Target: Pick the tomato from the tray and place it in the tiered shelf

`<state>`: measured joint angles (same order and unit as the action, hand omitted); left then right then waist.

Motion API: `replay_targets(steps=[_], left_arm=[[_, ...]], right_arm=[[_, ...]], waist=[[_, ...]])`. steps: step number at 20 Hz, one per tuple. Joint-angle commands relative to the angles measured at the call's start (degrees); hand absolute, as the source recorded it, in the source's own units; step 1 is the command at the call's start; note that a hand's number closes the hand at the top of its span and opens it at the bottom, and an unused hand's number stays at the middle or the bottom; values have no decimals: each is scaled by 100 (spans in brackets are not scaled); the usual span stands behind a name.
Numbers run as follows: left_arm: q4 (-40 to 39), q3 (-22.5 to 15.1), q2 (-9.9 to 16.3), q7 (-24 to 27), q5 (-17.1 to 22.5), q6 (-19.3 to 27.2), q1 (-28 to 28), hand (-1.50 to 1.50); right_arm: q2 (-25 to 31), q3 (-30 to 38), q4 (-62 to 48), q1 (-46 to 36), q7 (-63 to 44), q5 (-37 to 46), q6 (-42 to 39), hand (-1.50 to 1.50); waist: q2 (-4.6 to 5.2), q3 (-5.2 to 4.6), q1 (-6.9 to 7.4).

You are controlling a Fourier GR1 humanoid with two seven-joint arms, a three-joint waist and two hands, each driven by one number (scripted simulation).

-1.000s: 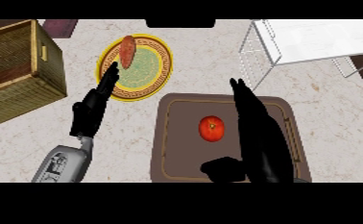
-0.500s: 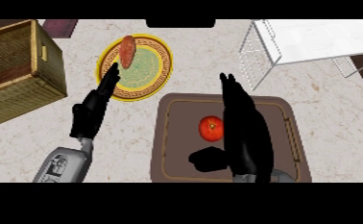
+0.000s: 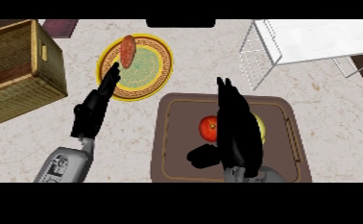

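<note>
Right hand [image 3: 237, 131], fingers straight and unclenched, lies over the brown rectangular tray [image 3: 177, 141], partly covering the round red tomato [image 3: 208, 127]. Risk: closing fingers could nudge the tomato sideways, out of reach of the thumb. White wire tiered shelf [image 3: 284, 45] stands beyond.

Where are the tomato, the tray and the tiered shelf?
tomato [image 3: 208, 127], head view, on its visible red left part beside the right hand.
tray [image 3: 175, 141], head view, on its bare brown floor at the left.
tiered shelf [image 3: 322, 38], head view, on its white top panel.
</note>
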<state>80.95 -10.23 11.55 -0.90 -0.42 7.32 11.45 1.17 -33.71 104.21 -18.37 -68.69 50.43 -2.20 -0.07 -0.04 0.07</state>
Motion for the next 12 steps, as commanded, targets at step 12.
replay_targets(steps=[12], left_arm=[[125,99,-73,-59,-87,-110,-52,0]], right_arm=[[-113,139,-130,148,-960,-4,-377,-150]], waist=[[1,2,-10]])
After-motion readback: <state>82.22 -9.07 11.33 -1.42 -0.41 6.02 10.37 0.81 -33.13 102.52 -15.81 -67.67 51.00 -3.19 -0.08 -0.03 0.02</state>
